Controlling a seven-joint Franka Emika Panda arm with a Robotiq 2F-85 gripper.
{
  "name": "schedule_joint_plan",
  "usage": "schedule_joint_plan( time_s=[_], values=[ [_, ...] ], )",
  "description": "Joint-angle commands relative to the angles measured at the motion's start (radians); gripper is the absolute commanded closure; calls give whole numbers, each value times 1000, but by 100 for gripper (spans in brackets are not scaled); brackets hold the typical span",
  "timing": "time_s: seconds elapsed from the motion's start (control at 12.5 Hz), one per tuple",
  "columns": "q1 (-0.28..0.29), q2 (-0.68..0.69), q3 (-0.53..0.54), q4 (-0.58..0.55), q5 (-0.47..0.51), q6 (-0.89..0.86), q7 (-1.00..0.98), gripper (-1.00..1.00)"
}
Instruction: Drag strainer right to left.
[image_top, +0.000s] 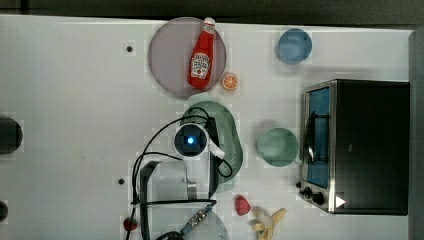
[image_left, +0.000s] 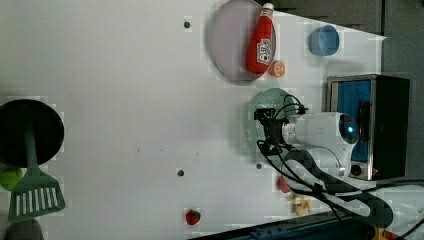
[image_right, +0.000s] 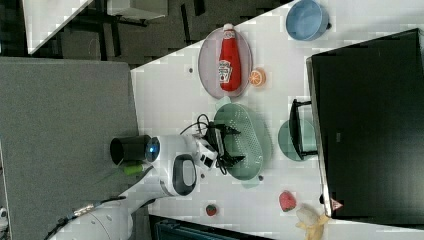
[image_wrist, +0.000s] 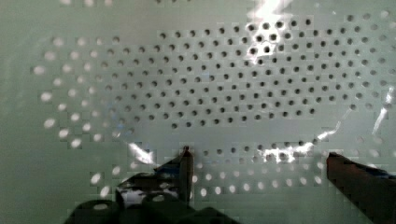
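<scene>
From my station I see the hand (image_right: 232, 145) down inside the strainer (image_right: 247, 135), its two dark fingers (image_wrist: 186, 168) spread wide with nothing between them; in the wrist view one fingertip sits right at the perforated base and the other finger shows well off to the side, with the strainer's grid of holes spanning the gap. In the right view the fingers reach into the pale green oval from the arm's side, and I cannot tell for sure whether they press the floor or hang just above it. The strainer lies on the white desk (image_top: 75, 100) directly under the hand, partly covered by the wrist in the top view. Just beyond the strainer's far end from the arm's base sits a grey-lilac plate (image_top: 167, 55) with a ketchup bottle (image_top: 201, 57) lying across it, and an orange slice (image_top: 230, 81) rests just beside the plate, near the strainer's rim. To the top view's right of the hand stands a teal bowl (image_top: 277, 146), close to the strainer but apart from it, and past that a toaster oven (image_top: 360, 145). A blue bowl (image_top: 295, 45) stands well away, near the desk's far edge. Back toward the arm's base, a strawberry (image_top: 242, 205) and a banana (image_top: 267, 222) lie on the desk.
</scene>
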Motion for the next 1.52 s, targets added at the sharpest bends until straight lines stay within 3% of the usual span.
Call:
schedule_joint_plan(
  time_s=[0.08, 0.72, 1.28, 1.52],
  values=[
    [90, -18, -2, 23, 61, -28, 68, -100],
    [257, 53, 10, 152, 115, -87, 365, -100],
    [375, 126, 25, 286, 123, -128, 471, -100],
    [413, 163, 30, 349, 172, -146, 476, -100]
  ],
)
